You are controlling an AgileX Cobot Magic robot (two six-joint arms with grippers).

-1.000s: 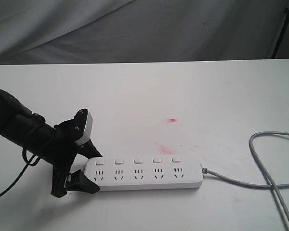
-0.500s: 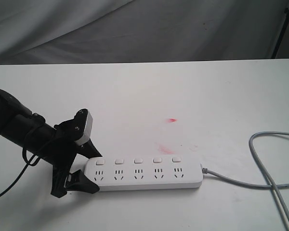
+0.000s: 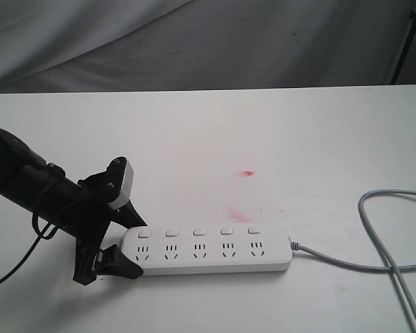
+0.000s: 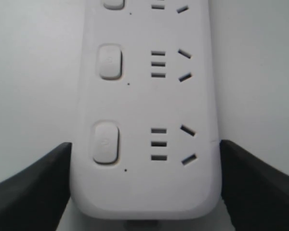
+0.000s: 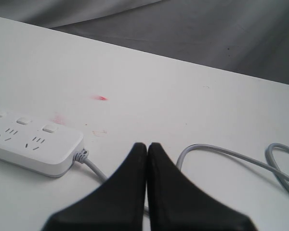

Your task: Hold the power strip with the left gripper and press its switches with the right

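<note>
White power strip (image 3: 208,251) near table (image 3: 263,139) front edge. Left claw (image 3: 137,248) clamped across its end. Right claw (image 5: 147,147) fingers pressed together, by grey cord (image 5: 221,153).

Ext cam is looking down across the table (image 3: 277,132) from the front, facing the grey backdrop (image 3: 194,41), mid distance. L wrist cam is sitting v. close over the power strip (image 4: 144,106), looking along it. R wrist cam is looking low across the table, prob. from the cord (image 5: 221,151) side. All three are sharing the power strip.
</note>
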